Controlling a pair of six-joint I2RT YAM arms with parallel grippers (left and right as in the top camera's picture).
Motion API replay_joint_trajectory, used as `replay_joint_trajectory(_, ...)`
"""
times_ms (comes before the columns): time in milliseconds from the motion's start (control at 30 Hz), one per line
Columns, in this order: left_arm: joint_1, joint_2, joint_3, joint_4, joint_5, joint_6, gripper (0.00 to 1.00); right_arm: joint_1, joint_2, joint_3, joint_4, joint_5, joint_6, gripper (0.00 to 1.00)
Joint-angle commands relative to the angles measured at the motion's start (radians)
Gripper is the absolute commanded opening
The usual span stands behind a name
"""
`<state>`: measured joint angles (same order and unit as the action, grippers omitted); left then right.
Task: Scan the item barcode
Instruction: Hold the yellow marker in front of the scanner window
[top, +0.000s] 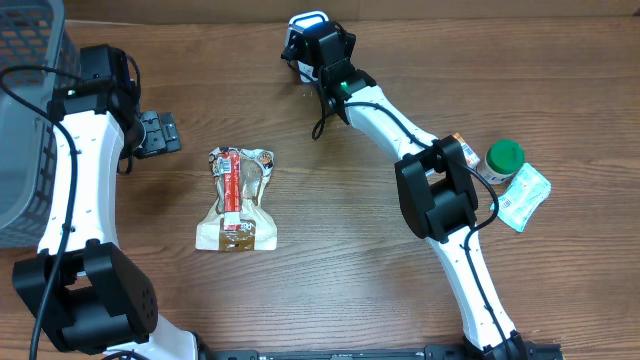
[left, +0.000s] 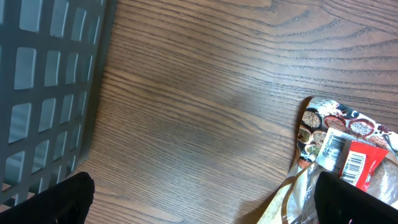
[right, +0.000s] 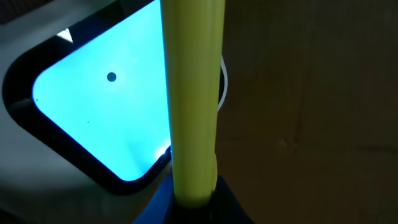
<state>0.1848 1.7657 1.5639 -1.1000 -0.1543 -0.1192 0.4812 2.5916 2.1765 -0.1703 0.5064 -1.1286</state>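
Evidently the clear, soft plastic pouch of dried goods with a red label strip (top: 238, 198) is lying flat on the brown wooden table (top: 330, 260), at about 4 o'clock from the left gripper (top: 158, 133), which is hanging fully spread and holding nothing. The pouch is looking light, floppy and crinkly, so pinching its flat sealed edge seems wisest, leaving the white barcode stickers (left: 336, 149) facing up; their digits are too small to read. At 1 o'clock from the pouch, the right gripper (top: 312, 42) is clamping nearly closed, apparently on a yellow stick in front of the white scanner (top: 310, 20), whose window is glowing blue.

Left wrist view's edge cuts off the packet (left: 336, 134).
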Motion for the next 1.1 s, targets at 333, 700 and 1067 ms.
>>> replay_joint_trajectory(333, -0.004, 0.0, 0.002, 0.001, 0.002, 0.018, 1.0, -0.005, 0.014, 0.01, 0.003, 0.095, -0.005, 0.04)
replay_joint_trajectory(700, -0.004, 0.0, 0.002, 0.001, 0.002, 0.018, 1.0, -0.005, 0.014, -0.014, -0.001, 0.121, -0.002, 0.04)
replay_joint_trajectory(1067, -0.004, 0.0, 0.002, 0.001, 0.002, 0.018, 1.0, 0.007, -0.077, -0.014, 0.0, 0.169, 0.222, 0.04)
